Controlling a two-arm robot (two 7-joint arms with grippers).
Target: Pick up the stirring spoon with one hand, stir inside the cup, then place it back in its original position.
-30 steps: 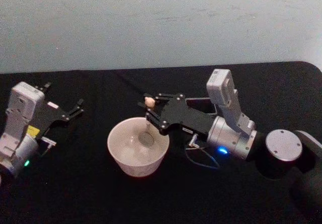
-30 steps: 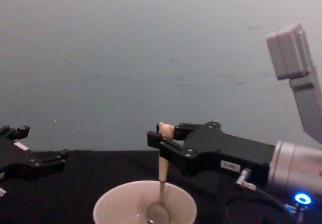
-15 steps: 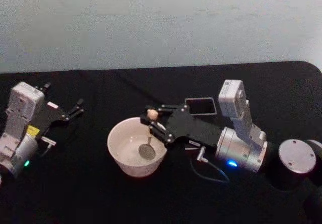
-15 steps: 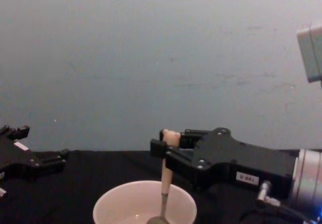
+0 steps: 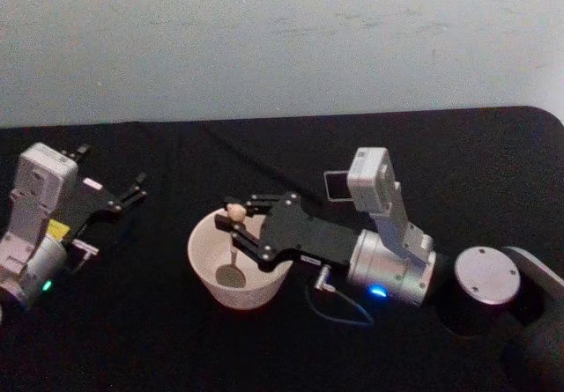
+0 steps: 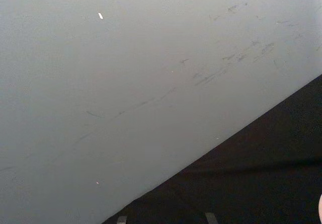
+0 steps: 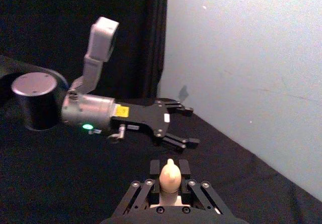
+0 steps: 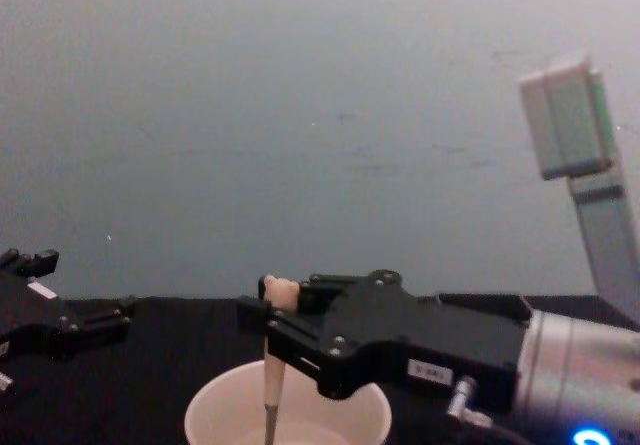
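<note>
Our right gripper [image 5: 236, 226] is black and skeletal, on a silver wrist [image 5: 392, 264] with blue light [image 5: 377, 292], thin cable [image 5: 339, 311] and pale grey camera box [image 5: 368, 179]; our left gripper [image 5: 136, 189] matches, with green light [image 5: 46, 284], yellow label [image 5: 57, 229].

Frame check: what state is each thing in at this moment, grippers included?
right gripper: jaws shut on the spoon's handle, over the cup.
left gripper: jaws open, holding nothing, parked at the table's left.
spoon: held near upright, bowl down inside the cup.
cup: upright on the table, spoon in it; contents unclear.
holder: upright behind the right gripper, partly hidden.
</note>
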